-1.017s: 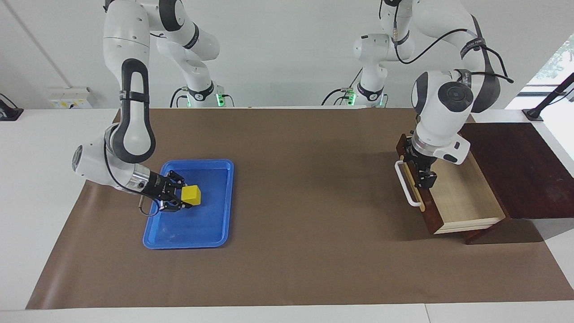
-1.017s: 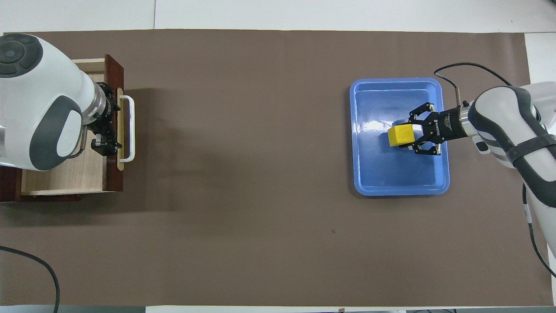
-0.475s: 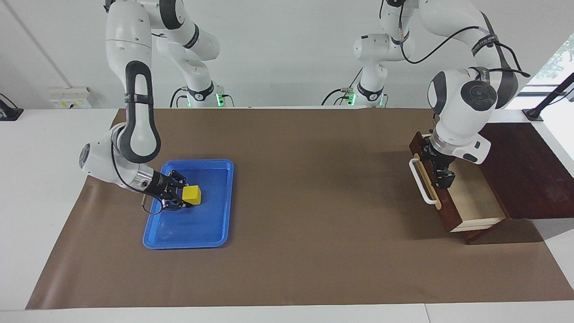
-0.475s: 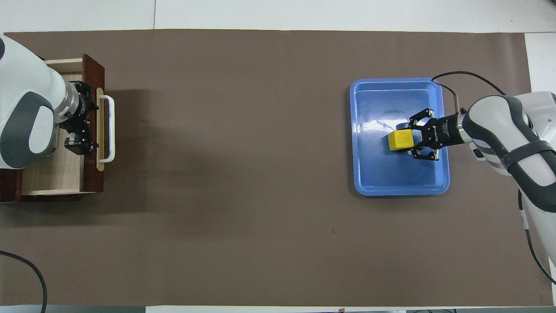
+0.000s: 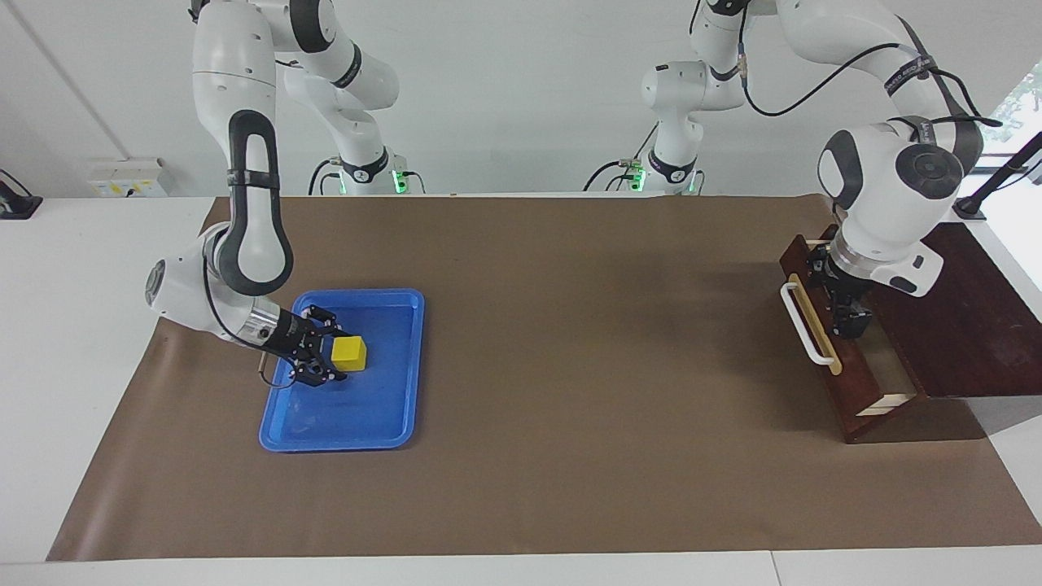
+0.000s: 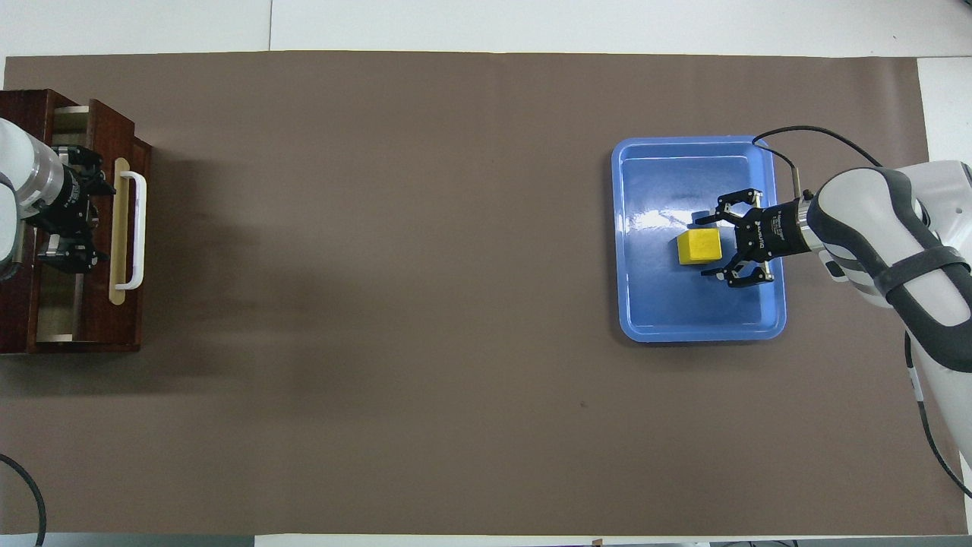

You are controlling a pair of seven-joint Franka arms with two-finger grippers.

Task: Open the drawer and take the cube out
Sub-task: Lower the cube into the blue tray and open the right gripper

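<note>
Item: yellow cube (image 5: 349, 352), small, solid, bright, sitting flat in the blue tray (image 5: 391, 431) toward the right arm's end of the surface. Right pincer (image 5: 327, 358) is hanging low in the tray beside the cube, fingers spread, gripping nothing. Drawer (image 5: 847, 382), reddish-brown front with white bar handle (image 5: 806, 332), is standing only slightly open; left pincer (image 5: 851, 324) is sitting just inside its front; fingers wide open. Step judged: cube delivered; next likely calling for the right pincer lifting clear.

White arms (image 5: 244, 98), dark grey joint bands, black cables, black fingers (image 6: 725, 200).
</note>
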